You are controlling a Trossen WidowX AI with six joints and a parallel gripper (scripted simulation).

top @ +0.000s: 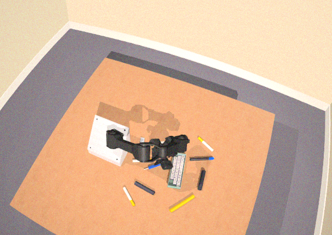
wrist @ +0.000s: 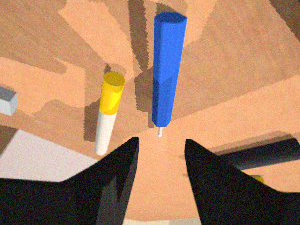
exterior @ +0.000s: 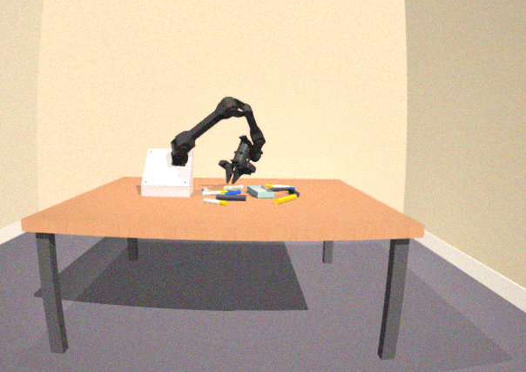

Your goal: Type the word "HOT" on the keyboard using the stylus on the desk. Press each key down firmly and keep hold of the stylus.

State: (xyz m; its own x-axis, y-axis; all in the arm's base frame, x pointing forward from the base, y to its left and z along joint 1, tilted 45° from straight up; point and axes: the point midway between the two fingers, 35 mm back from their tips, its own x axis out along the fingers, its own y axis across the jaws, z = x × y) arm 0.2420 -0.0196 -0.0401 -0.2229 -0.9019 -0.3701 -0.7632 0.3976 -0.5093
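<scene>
Hanging low over the bench (top: 68, 164) with the pincer (top: 165, 164) partly open and holding nothing: jaws plainly apart in the wrist view, only bare wood between the two black fingertips. Lying flat on the bench just beside the keyboard (top: 177, 174), on the long side that faces the white base block (top: 96, 147): the blue stylus (top: 152, 166), not gripped, with its thin pale tip pointing away from the keyboard. In the wrist view, seen just past the fingertips and apart from them: the same stylus (wrist: 167, 69), lengthwise in line with the gap, thin tip nearest to the pincer. Beside it there, a white marker with a yellow cap (wrist: 106, 119), close to the stylus but not touching it. On the far side of the keyboard from the stylus, a dark pen with a blue end (top: 201, 158) and a dark cylinder (top: 201, 179), both near the keyboard. Past the keyboard's lower short end, well apart from it, a yellow stick (top: 182, 203). From the exterior view, pincer (exterior: 232, 178) pointing down, above the bench surface and left of the keyboard (exterior: 260, 191).
</scene>
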